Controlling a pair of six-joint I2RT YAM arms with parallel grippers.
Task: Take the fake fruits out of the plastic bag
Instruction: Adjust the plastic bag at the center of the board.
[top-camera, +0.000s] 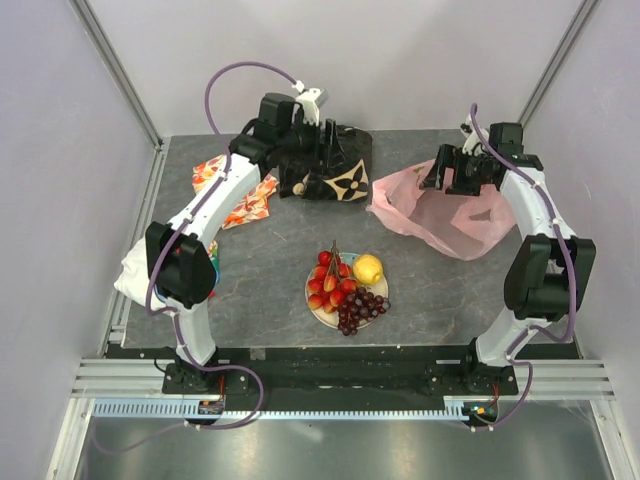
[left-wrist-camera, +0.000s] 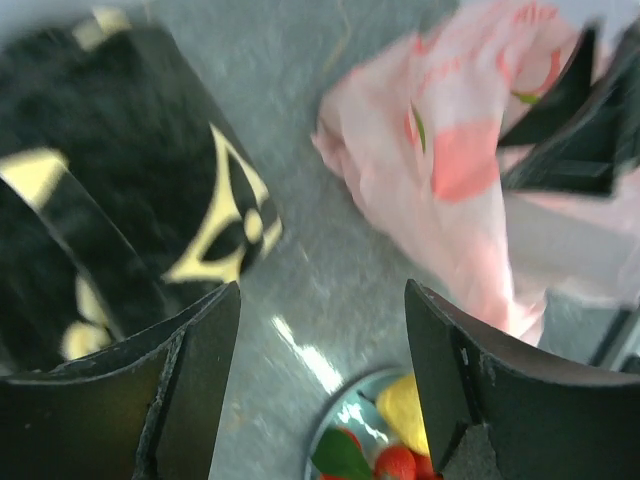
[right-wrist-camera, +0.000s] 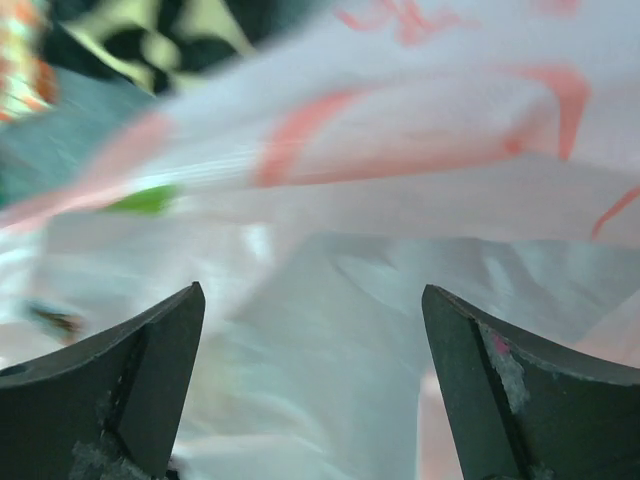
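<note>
Pink, thin, crinkly film: the plastic bag (top-camera: 440, 215) lies slumped at the right rear of the table, translucent, with red and green prints. It looks slack, and no bulge shows through it.

Fruit: all on the plate (top-camera: 322, 318) at table centre, well apart from the bag.
- red fruit cluster (top-camera: 330, 283), glossy, stems pointing rearward
- lemon (top-camera: 368, 269), just beside the cluster
- grape bunch (top-camera: 362, 310), dark purple, draped over the plate's near-right rim

Claws:
- Right gripper (right-wrist-camera: 312, 290) hangs over the bag, fingers apart, nothing pinched.
- Left gripper (left-wrist-camera: 322, 290) hovers beside the black patterned cloth (top-camera: 345, 160), fingers apart and empty.

Judgement: the emptying step looks finished, with both grippers empty and the right about to grip the bag. The next move likely calls for grasping the film.
</note>
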